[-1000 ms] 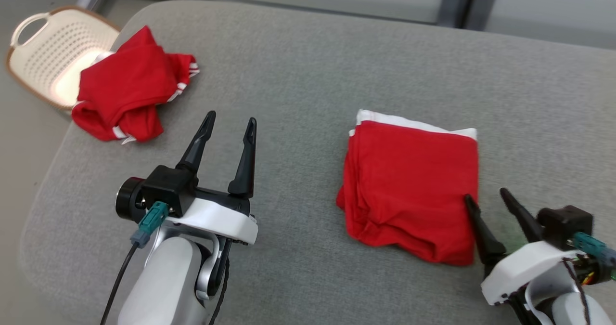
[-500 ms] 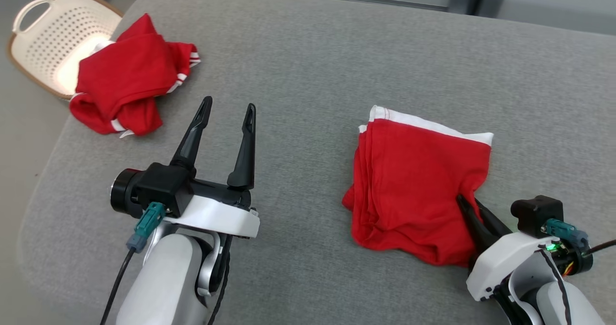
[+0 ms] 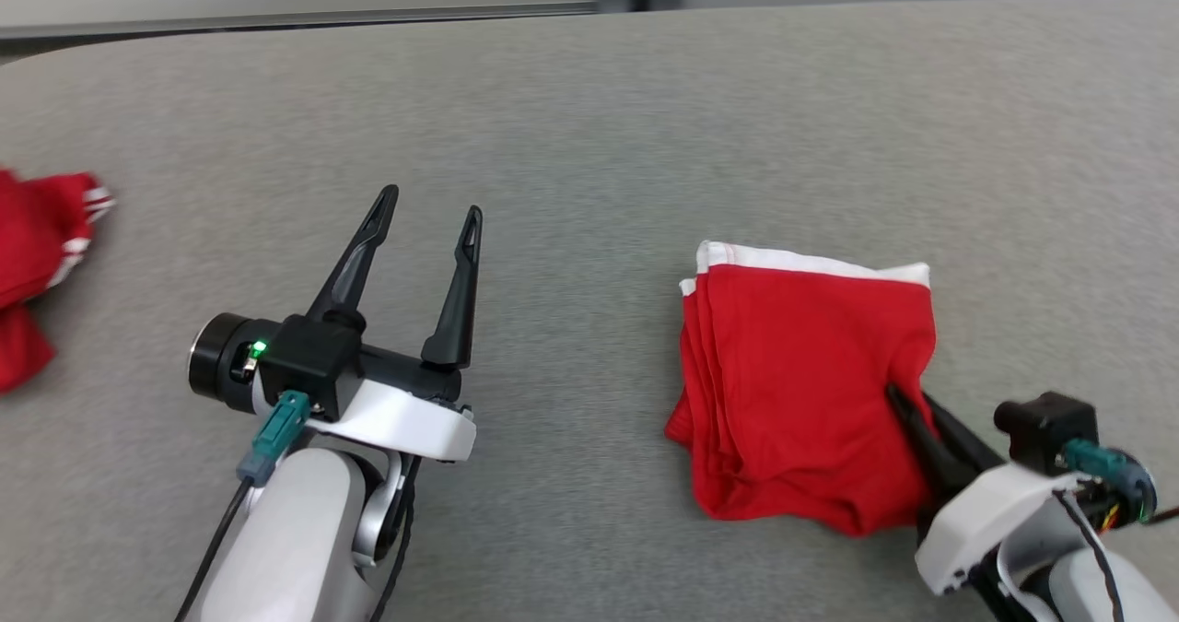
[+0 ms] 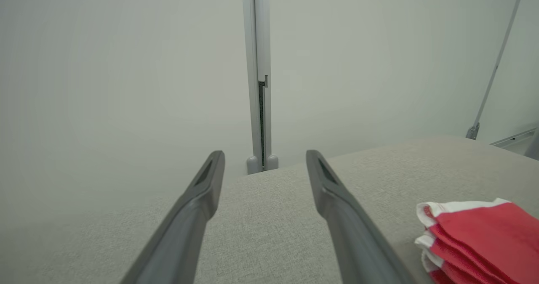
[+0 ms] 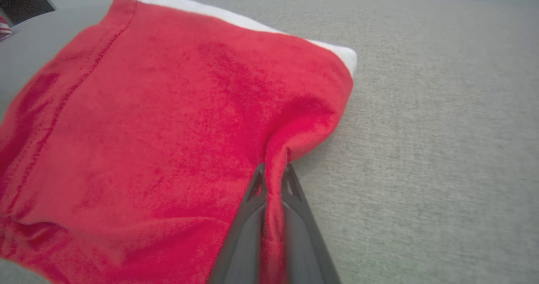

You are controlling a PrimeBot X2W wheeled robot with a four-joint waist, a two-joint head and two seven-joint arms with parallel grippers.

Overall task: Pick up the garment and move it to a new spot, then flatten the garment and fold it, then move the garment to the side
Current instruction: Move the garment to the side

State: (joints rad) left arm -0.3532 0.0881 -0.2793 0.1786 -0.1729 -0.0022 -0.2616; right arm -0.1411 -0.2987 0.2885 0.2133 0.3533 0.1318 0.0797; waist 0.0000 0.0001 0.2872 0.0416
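Red cloth, the folded garment (image 3: 801, 392) lies toward the bench's (image 3: 589, 124) near right, its right edge now pinched in the just-closed jaws of the right gripper (image 3: 909, 399), ready, I'd say, for moving aside; the left gripper (image 3: 431, 200) holds its jaws wide, empty.

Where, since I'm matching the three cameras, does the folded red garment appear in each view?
Head view: folded red garment right of centre, right gripper pinching its near right edge.
Left wrist view: garment at the lower right corner.
Right wrist view: garment across left and centre, a ridge pinched low in the middle.
Shared landmark: its white band along the far edge.
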